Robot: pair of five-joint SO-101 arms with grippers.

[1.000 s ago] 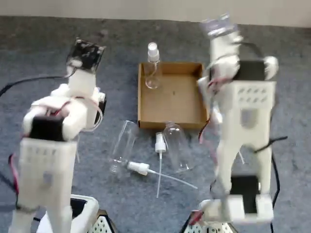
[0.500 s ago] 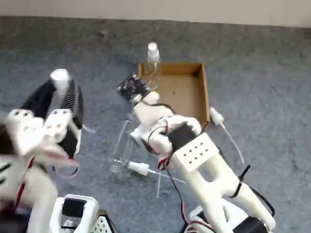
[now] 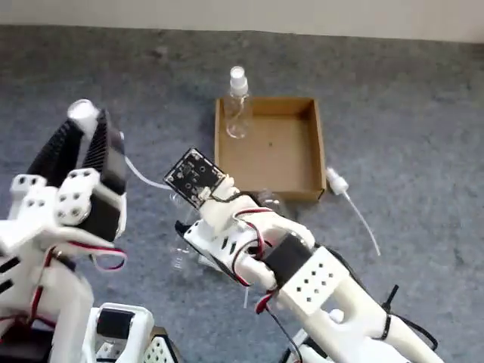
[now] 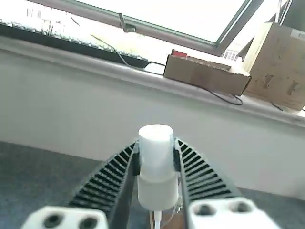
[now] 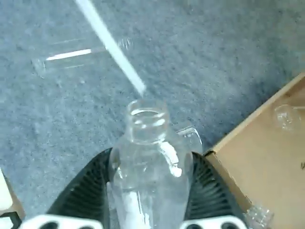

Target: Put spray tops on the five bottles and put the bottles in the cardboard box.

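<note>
While left gripper (image 4: 157,157) clamps a raised spray top (image 4: 155,143), right gripper (image 5: 150,160) grasps an uncapped bottle (image 5: 148,138) beside cardboard box (image 3: 318,151); capped bottle (image 3: 237,106) stands in box's far-left corner.

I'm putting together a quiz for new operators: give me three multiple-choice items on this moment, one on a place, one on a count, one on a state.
1. Where does the loose spray top lie relative to the cardboard box?
A inside it; B balanced on its rim; C on the carpet just outside it.
2. How many bottles stand in the box?
A none; B one; C three.
3. The bottle in the right gripper is:
A open-necked; B fitted with a top; C lying loose on the floor.

Answers: 1 C, it rests on carpet beside the box wall. 2 B, a single capped bottle stands in one corner. 3 A, the right wrist view shows its bare neck between shut fingers.
</note>
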